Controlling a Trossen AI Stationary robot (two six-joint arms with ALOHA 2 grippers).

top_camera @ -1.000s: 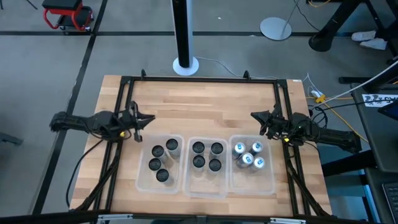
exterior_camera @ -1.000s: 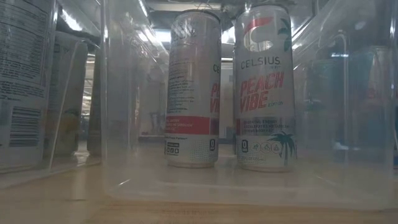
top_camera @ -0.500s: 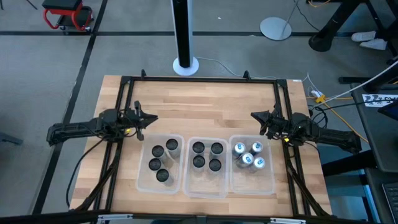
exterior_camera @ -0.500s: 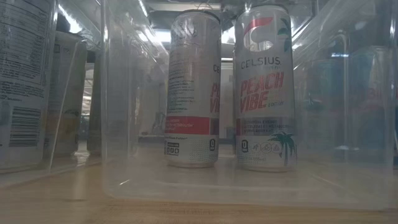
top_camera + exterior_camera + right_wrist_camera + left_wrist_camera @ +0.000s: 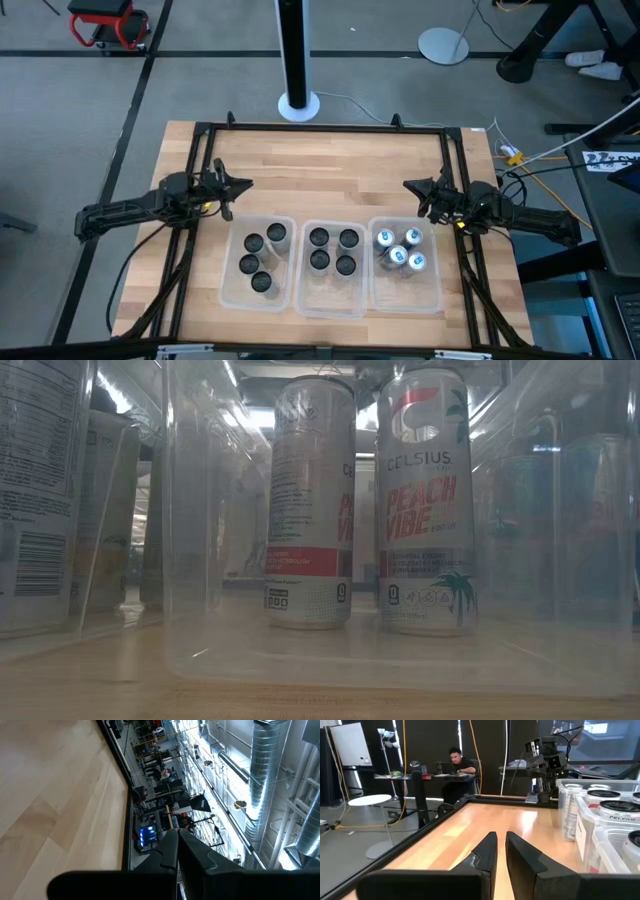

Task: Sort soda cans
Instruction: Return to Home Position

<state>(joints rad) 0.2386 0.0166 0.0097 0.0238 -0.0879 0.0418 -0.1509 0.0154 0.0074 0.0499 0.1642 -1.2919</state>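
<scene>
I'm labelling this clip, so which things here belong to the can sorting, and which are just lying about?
Job:
- dark-topped cans in left bin
- dark-topped cans in middle bin
- silver-topped cans in right bin
- left pincer, right pincer, both shut, empty

Lying about:
- black pole
- red cart
- cables

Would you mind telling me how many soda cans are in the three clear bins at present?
12: four dark-topped cans in the left bin, four dark-topped in the middle bin, four silver-topped in the right bin. None looks hidden.
</scene>
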